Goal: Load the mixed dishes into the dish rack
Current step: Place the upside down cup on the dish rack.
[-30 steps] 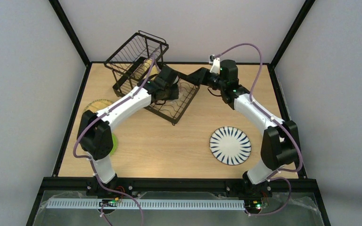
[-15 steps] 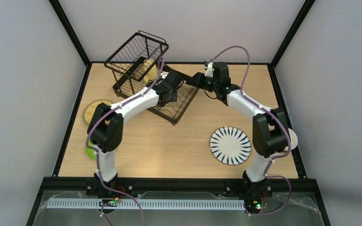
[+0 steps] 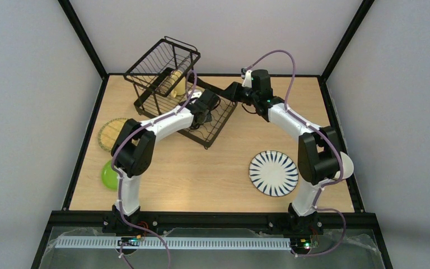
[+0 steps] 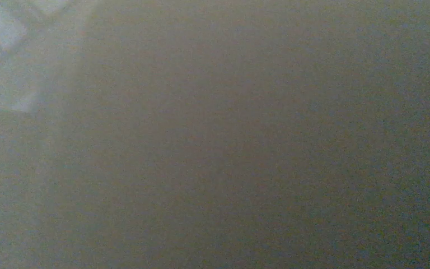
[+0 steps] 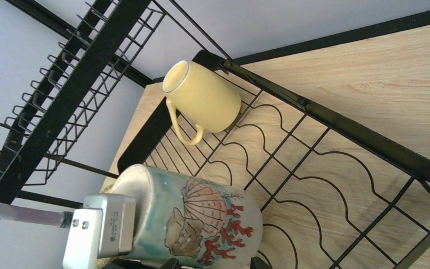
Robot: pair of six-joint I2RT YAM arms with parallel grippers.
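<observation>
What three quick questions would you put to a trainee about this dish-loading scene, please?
1. True or false: the striped plate is already in the rack.
2. Which of these lies inside the rack? A) a fork B) the yellow mug C) a glass
3. What does the left gripper hold over the rack?
Key: 1 false, it lies on the table. 2 B. 3 The shell-painted mug.

My feeds
Overhead looks down on the bench (image 3: 201, 179); right wrist, close, shares the dish rack (image 5: 336, 120); left wrist perhaps too close.
</observation>
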